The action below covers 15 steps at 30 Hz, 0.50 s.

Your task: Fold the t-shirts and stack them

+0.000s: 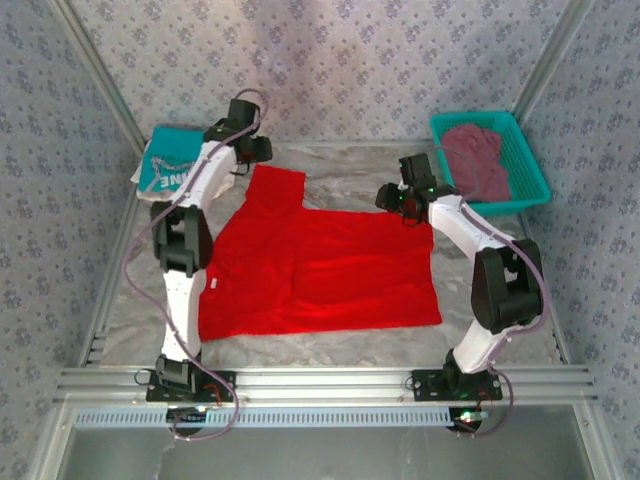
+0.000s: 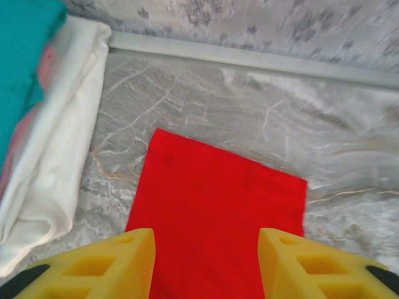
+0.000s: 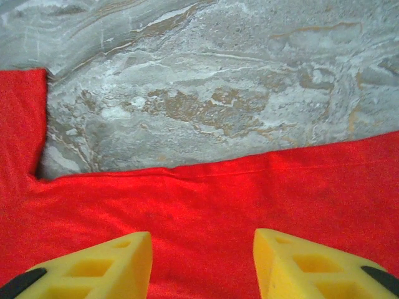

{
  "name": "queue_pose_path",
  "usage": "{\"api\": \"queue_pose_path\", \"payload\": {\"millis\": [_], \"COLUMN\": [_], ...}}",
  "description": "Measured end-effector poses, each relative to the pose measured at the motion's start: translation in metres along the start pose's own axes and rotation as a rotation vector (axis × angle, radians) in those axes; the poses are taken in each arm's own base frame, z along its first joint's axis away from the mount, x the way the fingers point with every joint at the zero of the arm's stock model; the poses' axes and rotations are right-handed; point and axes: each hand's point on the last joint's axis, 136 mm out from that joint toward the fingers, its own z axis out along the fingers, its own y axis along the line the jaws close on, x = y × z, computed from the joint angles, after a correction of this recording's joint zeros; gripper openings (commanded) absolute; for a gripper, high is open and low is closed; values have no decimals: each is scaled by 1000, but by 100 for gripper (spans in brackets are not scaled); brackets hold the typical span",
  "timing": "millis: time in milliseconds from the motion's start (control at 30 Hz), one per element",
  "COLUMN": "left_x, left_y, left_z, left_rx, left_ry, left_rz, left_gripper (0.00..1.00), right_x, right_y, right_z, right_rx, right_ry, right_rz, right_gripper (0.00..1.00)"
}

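A bright red t-shirt (image 1: 320,270) lies spread flat on the marble table, one sleeve (image 1: 277,190) pointing toward the far wall. My left gripper (image 1: 256,153) hovers at that sleeve (image 2: 212,212), open (image 2: 206,268), its yellow fingers (image 2: 118,261) apart with nothing between them. My right gripper (image 1: 405,200) stands open (image 3: 202,268) over the far right edge of the red cloth (image 3: 218,205), holding nothing. At the far left, a teal t-shirt (image 1: 165,170) (image 2: 22,62) rests folded on a white one (image 2: 62,156). A maroon t-shirt (image 1: 478,160) lies crumpled in the basket.
The teal plastic basket (image 1: 530,150) sits at the far right corner. Patterned walls with metal frame rails (image 2: 249,59) close off the table on three sides. Bare marble (image 3: 218,93) shows between the sleeve and the basket.
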Motion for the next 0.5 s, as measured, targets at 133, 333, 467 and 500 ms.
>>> {"api": "queue_pose_path", "payload": {"millis": [133,333,467,500], "left_x": [-1,35,44,45], "left_y": [3,17,18,17], "left_z": [47,90,98,98], "left_rx": [-27,-24,9,20], "left_ry": [33,147,183,186], "left_rz": [20,10,0,-4], "left_gripper": [61,64,70,70], "right_x": [7,26,29,30], "right_y": [-22,-49,-51,-52], "right_z": [2,-11,-28,-31], "right_rx": [40,88,69,63], "right_ry": [2,-10,-89,-109], "right_rz": [-4,-38,-79,-89], "right_gripper": [57,64,66,66]}}
